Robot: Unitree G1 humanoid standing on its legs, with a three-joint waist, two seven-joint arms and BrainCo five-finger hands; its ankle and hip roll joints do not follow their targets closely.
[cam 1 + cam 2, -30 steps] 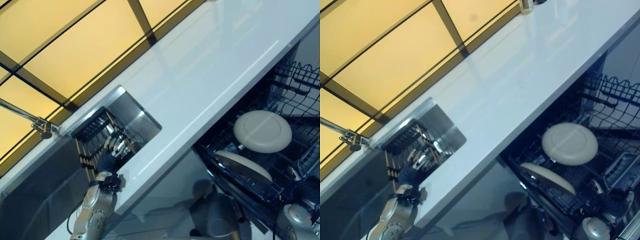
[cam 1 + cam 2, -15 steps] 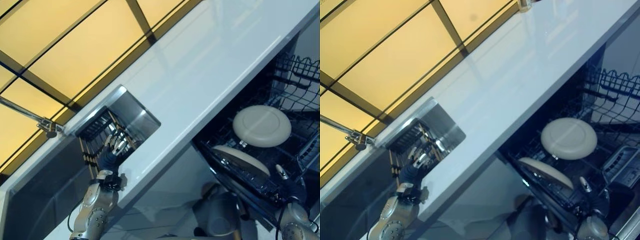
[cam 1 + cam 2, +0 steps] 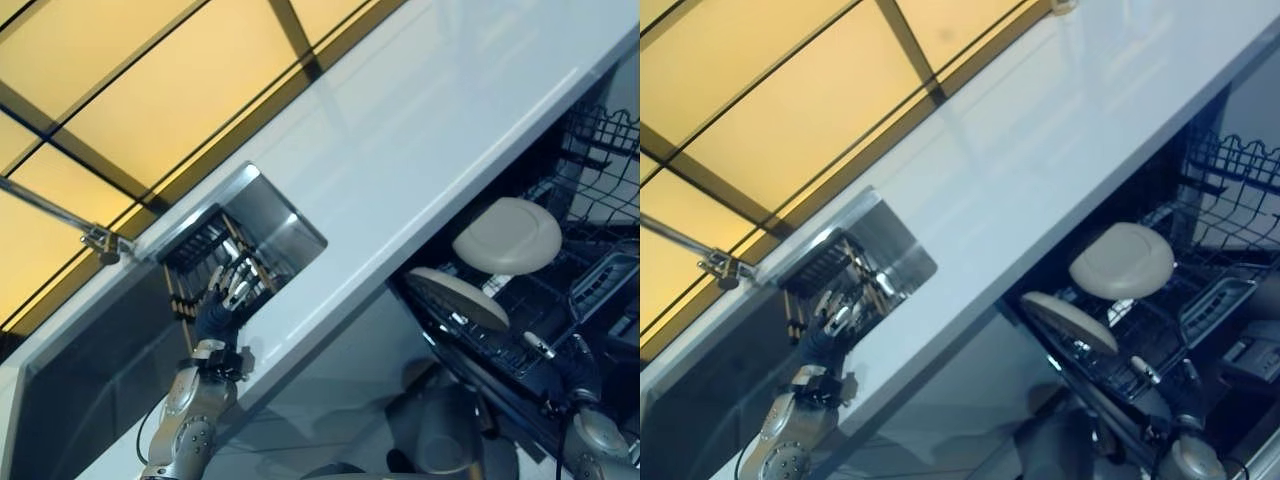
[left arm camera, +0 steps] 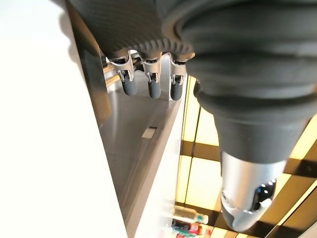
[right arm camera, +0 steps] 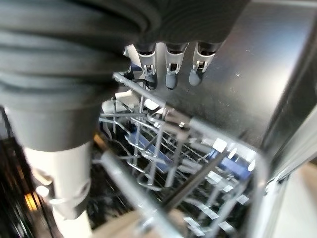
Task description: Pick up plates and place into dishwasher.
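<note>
- The left hand (image 3: 222, 303) hangs over the sink (image 3: 262, 215), above the dark rack (image 3: 195, 262) that sits in the basin, at about 8 o'clock in the head views.
- Its fingers (image 4: 150, 84) are straight and relaxed in its own wrist view, and they hold nothing.
- The right hand (image 3: 573, 372) is at about 4 o'clock, at the near edge of the open dishwasher's lower basket (image 3: 600, 290).
- Its fingers (image 5: 170, 74) also hang loose over the basket wires, with no plate between them.
- Two cream plates are already in the basket: one plate (image 3: 507, 235) lies nearly flat towards 3 o'clock, and a second plate (image 3: 458, 298) leans on its edge just beside it, nearer the counter (image 3: 420, 150).
- I cannot make out a plate in the sink rack; the left hand hides part of it.
- Judged from this, the job is between plates: the right hand is reaching towards the plates in the basket and the left stays nearly still, open at the sink rack.
- The next move calls for the right hand to reach the leaning plate in the basket and close on its rim.
- An empty slot beside the leaning plate looks like the place to aim for.
</note>
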